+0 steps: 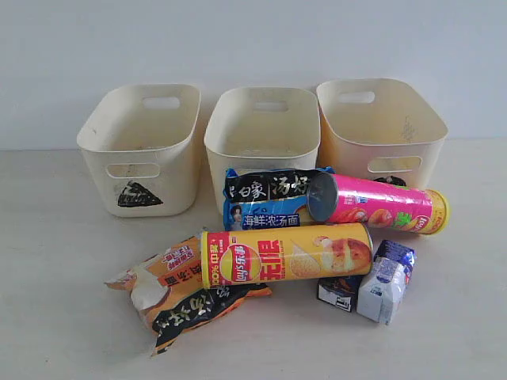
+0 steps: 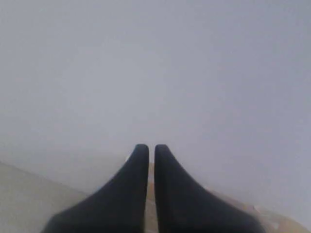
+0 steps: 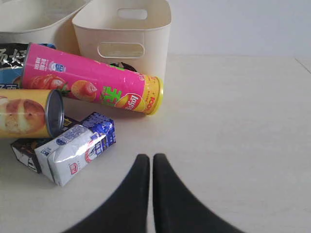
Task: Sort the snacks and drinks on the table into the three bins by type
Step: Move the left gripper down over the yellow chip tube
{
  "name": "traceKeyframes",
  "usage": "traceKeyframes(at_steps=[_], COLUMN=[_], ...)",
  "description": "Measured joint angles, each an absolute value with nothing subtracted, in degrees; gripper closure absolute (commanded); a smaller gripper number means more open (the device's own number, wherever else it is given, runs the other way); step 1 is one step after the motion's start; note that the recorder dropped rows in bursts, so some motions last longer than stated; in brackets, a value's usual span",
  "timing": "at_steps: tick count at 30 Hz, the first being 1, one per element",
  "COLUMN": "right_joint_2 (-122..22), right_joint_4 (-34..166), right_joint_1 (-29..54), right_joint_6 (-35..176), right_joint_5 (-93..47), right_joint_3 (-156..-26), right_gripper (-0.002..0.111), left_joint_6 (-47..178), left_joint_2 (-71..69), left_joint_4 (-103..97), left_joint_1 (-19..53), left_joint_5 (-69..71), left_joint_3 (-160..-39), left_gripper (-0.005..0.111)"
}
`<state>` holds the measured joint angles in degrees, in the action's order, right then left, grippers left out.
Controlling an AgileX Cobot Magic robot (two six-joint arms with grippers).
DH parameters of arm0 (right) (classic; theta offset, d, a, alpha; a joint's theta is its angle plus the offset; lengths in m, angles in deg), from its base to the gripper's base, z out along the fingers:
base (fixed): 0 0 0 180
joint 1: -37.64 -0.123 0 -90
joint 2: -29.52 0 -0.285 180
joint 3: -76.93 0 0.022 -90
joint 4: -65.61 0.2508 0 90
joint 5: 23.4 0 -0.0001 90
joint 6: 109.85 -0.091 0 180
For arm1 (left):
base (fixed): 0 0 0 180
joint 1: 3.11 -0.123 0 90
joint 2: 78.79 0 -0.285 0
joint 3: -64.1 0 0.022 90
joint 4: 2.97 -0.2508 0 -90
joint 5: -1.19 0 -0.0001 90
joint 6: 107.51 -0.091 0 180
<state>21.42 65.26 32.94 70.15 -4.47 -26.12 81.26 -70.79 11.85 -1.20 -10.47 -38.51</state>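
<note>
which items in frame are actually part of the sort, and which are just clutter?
Job: yellow tube, pink tube, orange-and-black packet, blue-and-black packet, dark carton, white-and-blue carton, left bin, middle bin, right bin.
Lying about: no loose extras visible; only the table and back wall.

You cannot read the mark on the middle bin (image 1: 253, 158): the blue-and-black packet (image 1: 265, 198) covers it. The pink tube (image 1: 380, 207) hides nearly all of the mark on the right bin (image 1: 348, 158). The dark carton (image 1: 337, 291) shows you only a corner, the rest hidden by the yellow tube (image 1: 285, 255) and the white carton (image 1: 382, 289).
</note>
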Motion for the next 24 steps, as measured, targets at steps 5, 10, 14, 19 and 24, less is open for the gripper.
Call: traceKeyframes(at_steps=[5, 10, 14, 19, 24], right_joint_2=[21.42, 21.42, 21.42, 21.42, 21.42], right_joint_4=[65.26, 65.26, 65.26, 65.26, 65.26], right_joint_1=[32.94, 32.94, 32.94, 32.94, 32.94], right_joint_6=[70.15, 70.15, 70.15, 70.15, 70.15], right_joint_5=[-4.47, -4.47, -4.47, -4.47, -4.47], right_joint_3=[-26.12, -26.12, -26.12, -26.12, -26.12], right_gripper=[0.108, 0.108, 0.108, 0.108, 0.108], left_joint_6=[81.8, 81.8, 81.34, 76.16, 66.06], left_joint_2=[-70.89, -64.86, -56.16, -43.17, -32.32], left_joint_4=[9.55, 6.19, 5.43, 5.07, 4.97], left_joint_1=[-1.2, -1.2, -1.2, -1.2, -1.2], left_joint_5=[-12.94, -9.88, -5.24, 2.96, 14.22], left_joint_3=[-42.88, -51.28, -57.99, -66.95, -76.63], left_gripper=[0.102, 0.102, 0.102, 0.102, 0.102])
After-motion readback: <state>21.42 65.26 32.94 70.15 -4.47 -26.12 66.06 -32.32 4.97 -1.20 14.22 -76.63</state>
